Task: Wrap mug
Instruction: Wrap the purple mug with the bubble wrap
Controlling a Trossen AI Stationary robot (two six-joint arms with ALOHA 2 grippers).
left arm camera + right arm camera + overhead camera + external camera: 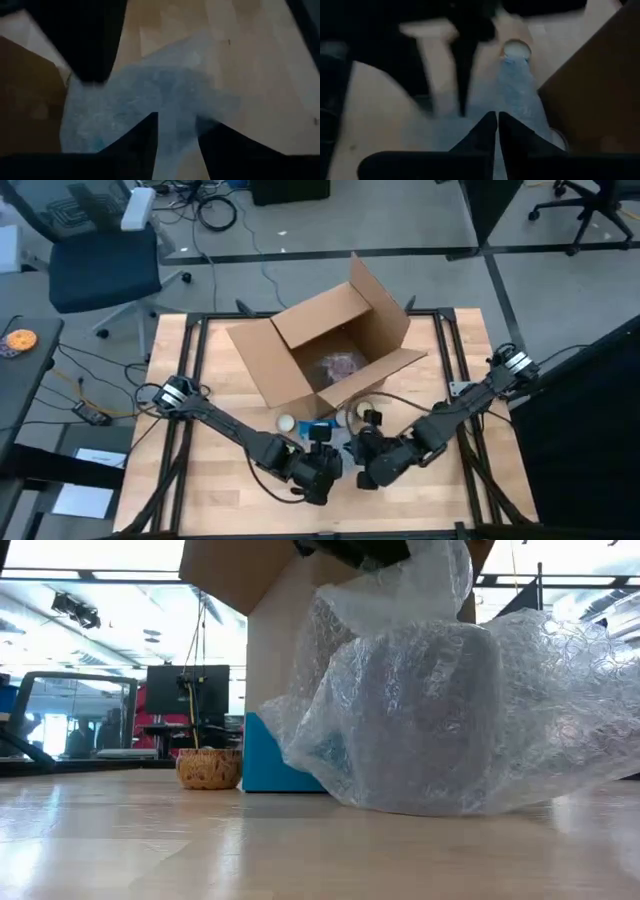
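A sheet of clear bubble wrap (pixel 440 710) lies bunched on the table in front of the cardboard box (pixel 330 345). The mug shows only as a dark shape (pixel 430 720) through the wrap. Both grippers meet over the wrap (pixel 345 442) near the table's front middle. My left gripper (pixel 177 137) is open, its fingers apart just above the wrap (pixel 140 95). My right gripper (pixel 497 122) is shut on the wrap (pixel 515 90). In the low view one fold of wrap (pixel 420 575) rises to a dark gripper at the top edge. My right gripper pinches a part of the bubble wrap (pixel 516 111) between its two fingertips, coming from above and slanting down. From the fingers the wrap runs away in a narrow strip. The rest of the sheet lies on the table over the mug.
The open box stands at the table's far middle, its flaps spread. A blue box (pixel 268 755) and a small woven basket (pixel 208 768) sit left of the wrap. A white round thing (pixel 287 422) lies near the box's front. Bare tabletop lies toward the left and right edges.
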